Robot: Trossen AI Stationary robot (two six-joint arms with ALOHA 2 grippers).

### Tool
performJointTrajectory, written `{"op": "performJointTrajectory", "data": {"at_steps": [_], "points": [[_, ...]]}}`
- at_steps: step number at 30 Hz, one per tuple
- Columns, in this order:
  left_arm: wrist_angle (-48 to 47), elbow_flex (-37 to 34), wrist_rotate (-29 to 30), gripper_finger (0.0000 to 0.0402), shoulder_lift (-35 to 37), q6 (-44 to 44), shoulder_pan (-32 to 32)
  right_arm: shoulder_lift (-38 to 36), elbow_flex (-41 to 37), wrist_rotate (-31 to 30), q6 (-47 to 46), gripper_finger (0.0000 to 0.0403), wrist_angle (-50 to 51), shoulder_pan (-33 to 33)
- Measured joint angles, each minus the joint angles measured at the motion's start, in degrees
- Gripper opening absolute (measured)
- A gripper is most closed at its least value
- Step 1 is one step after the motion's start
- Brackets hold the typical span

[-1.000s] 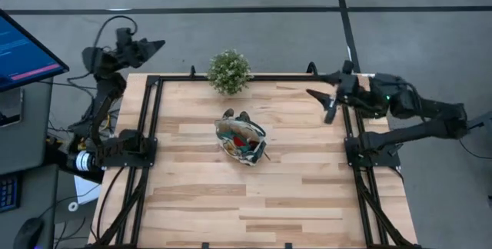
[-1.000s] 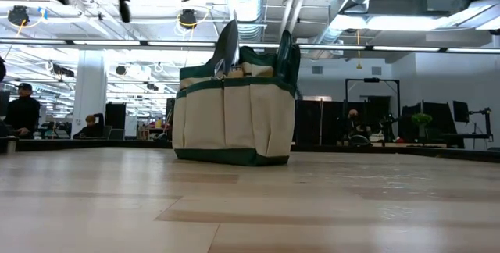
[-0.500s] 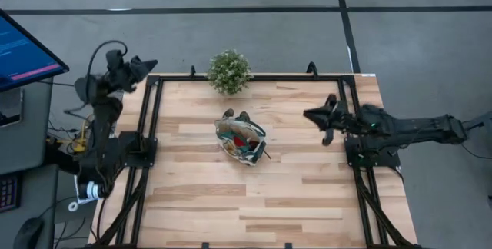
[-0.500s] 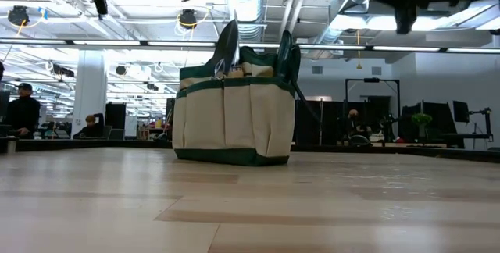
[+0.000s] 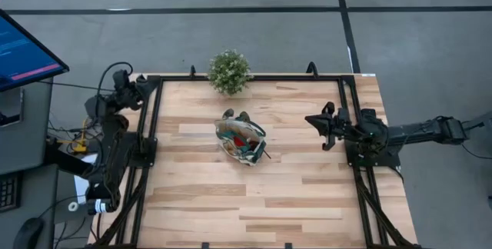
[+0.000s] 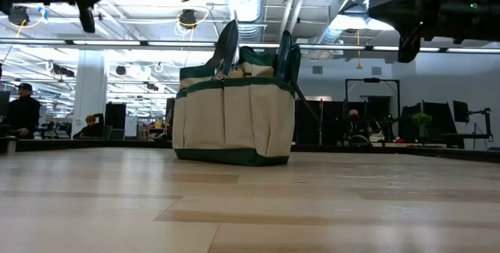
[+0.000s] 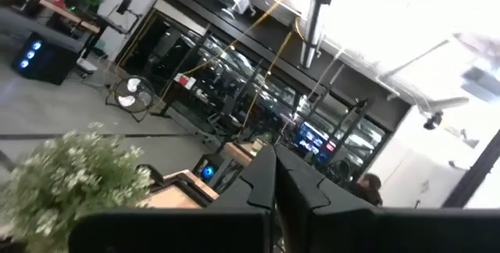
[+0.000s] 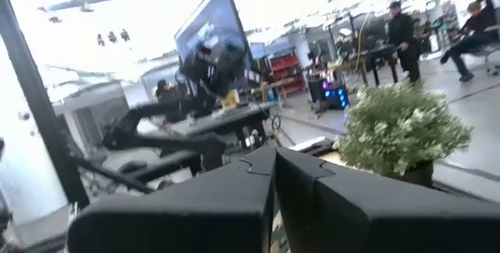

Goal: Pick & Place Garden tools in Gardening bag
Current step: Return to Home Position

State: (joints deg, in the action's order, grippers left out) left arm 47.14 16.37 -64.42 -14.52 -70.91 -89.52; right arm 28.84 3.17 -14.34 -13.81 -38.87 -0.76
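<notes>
The gardening bag [image 6: 233, 112] stands upright in the middle of the tabletop [image 6: 250, 206], a trowel [image 6: 227, 46] blade poking above its rim. Its soft canvas would likely sag around the stiff, heavier steel, so the trim handles look the best hold. The right gripper [image 5: 311, 118] hangs by the tabletop's right edge and the left gripper [image 5: 138, 94] at its far-left corner, both with fingers [image 7: 250, 198] pressed together, empty.

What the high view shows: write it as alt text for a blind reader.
A gardening bag holding garden tools stands in the middle of a wooden table, a potted plant at its top edge. The left gripper hangs by the top left corner, the right gripper over the right side.
</notes>
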Motion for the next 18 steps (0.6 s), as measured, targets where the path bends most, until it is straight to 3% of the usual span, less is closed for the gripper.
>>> {"op": "performJointTrajectory", "data": {"at_steps": [4,8,11,15,18], "points": [[-0.4,-4.9,3.0,0.0002,-0.1,1.1,0.1,-3.0,-1.5,-0.2,-0.6,0.0004,-0.3,1.5],[-0.5,-10.3,10.6,0.0002,0.0,4.2,0.2,-6.7,-2.3,0.0,-0.8,0.0004,0.5,3.4],[-1.2,-14.1,15.5,0.0002,-0.1,1.8,2.4,-9.7,-2.3,0.6,-0.8,0.0002,2.1,5.0],[-0.8,-13.9,18.9,0.0002,-0.1,-1.2,11.2,-13.5,-2.3,1.0,-0.8,0.0004,4.8,6.8],[-1.8,-12.3,28.1,0.0002,0.0,2.2,21.3,-15.9,-2.3,1.0,-1.2,0.0001,7.4,7.9]]}}
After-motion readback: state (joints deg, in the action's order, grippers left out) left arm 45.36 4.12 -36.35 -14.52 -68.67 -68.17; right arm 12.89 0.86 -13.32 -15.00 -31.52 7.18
